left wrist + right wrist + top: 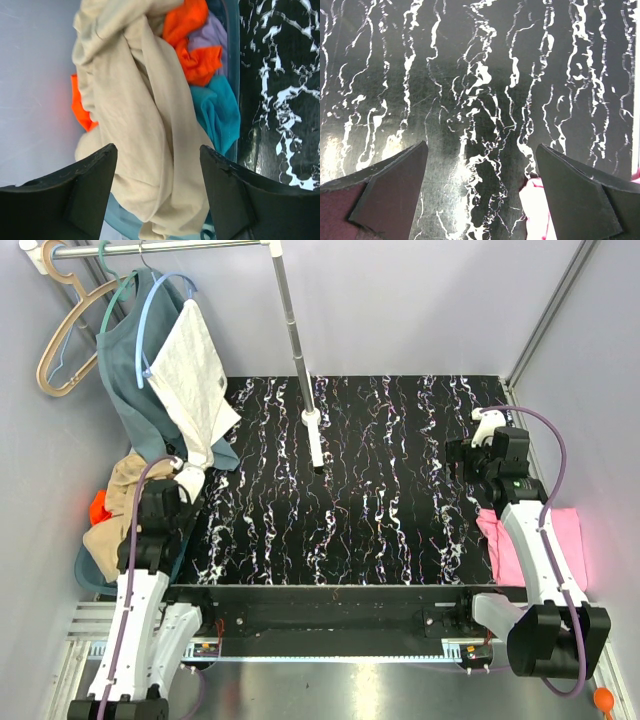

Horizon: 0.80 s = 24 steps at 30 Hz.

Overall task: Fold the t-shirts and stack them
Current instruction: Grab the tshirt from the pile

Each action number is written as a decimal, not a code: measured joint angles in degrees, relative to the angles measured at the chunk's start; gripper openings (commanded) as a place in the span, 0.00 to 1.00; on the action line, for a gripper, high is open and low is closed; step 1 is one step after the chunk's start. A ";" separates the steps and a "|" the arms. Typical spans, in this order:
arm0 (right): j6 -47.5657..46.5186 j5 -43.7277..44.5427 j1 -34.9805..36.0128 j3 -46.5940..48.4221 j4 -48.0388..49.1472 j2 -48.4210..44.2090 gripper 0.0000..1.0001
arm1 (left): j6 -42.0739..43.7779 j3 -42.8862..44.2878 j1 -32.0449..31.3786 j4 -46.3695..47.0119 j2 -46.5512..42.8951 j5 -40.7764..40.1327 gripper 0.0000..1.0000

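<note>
A tan t-shirt (135, 125) lies heaped on a pile in a teal basket (232, 75) at the table's left edge; it also shows in the top view (112, 520). An orange t-shirt (195, 45) and a teal t-shirt (217, 112) lie beside and under it. My left gripper (159, 165) is open, just above the tan shirt, its fingers either side of a hanging fold; in the top view it (160, 502) is over the basket. A folded pink t-shirt (565, 540) lies at the right edge and shows in the right wrist view (537, 205). My right gripper (480, 165) is open and empty over the mat.
A black marbled mat (360, 490) covers the table. A rack pole (300, 360) stands at the mat's back middle. Hangers (70, 335), a blue-grey garment (140, 380) and a white cloth (195, 375) hang at back left. A lavender cloth (210, 35) lies in the basket.
</note>
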 measured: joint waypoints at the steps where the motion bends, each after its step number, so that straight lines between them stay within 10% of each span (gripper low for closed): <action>1: -0.07 -0.42 0.00 0.00 -0.11 0.09 1.00 | -0.02 -0.35 0.48 -0.33 0.28 0.31 0.70; 12: -0.63 -2.36 0.00 -0.07 -1.22 1.62 0.99 | -2.29 -2.82 9.70 1.68 6.38 6.19 0.61; 24: -0.87 -2.95 0.00 -0.07 -2.05 2.47 1.00 | -3.48 -4.07 15.32 8.33 14.40 14.25 0.00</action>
